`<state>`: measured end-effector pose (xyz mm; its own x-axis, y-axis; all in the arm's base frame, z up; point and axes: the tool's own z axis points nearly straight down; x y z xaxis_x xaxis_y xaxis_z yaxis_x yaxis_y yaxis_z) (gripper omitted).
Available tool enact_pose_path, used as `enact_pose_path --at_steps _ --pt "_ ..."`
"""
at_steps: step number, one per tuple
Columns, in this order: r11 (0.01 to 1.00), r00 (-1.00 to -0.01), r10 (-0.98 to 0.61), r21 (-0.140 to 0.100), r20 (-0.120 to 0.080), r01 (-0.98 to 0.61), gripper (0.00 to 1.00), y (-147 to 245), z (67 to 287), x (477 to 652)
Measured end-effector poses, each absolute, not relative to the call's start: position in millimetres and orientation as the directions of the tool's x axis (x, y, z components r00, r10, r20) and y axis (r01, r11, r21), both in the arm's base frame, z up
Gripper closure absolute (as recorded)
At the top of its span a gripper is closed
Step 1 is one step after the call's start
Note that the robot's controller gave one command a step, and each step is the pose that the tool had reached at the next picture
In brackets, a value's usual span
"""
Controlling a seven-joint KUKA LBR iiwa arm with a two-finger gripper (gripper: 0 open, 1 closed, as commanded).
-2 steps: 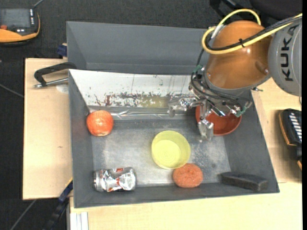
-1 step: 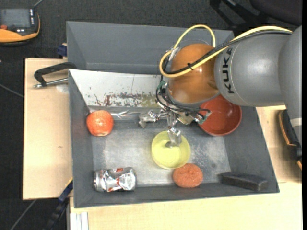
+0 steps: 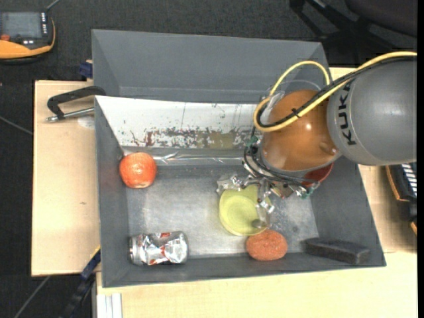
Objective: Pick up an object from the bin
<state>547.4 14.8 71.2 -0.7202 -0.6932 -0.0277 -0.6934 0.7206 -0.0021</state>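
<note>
The yellow-green cup (image 3: 237,214) lies right of centre in the bin (image 3: 199,65), with bare floor to its left. The hand (image 3: 255,192) sits at its upper-right rim; open or closed cannot be told. A rough orange ball (image 3: 266,246) lies just beside the cup, near the front wall. A crushed can (image 3: 158,249) occupies the front-left corner.

Robotics lab, not a home: KUKA-marked arm (image 3: 384,118) w/ yellow cable loops over a grey metal bin (image 3: 199,65) of mixed loose items. Dark carpet floor (image 3: 199,5). Black chair base (image 3: 318,5) beyond bin's far-right corner, orange-black handheld unit (image 3: 25,35) w/ cord beyond far-left corner.
</note>
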Motion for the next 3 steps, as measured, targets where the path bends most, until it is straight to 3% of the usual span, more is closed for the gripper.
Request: enact_pose_path --at_steps 1,2,3 --pt "0.717 -0.716 -0.697 -0.004 -0.034 -0.697 1.0 18.4 72.0 549.8" --pt "0.717 -0.716 -0.697 -0.004 -0.034 -0.697 0.0 18.4 72.0 549.8" --pt "0.689 -0.688 -0.725 -0.009 -0.037 -0.725 0.0 -43.2 70.8 548.6"
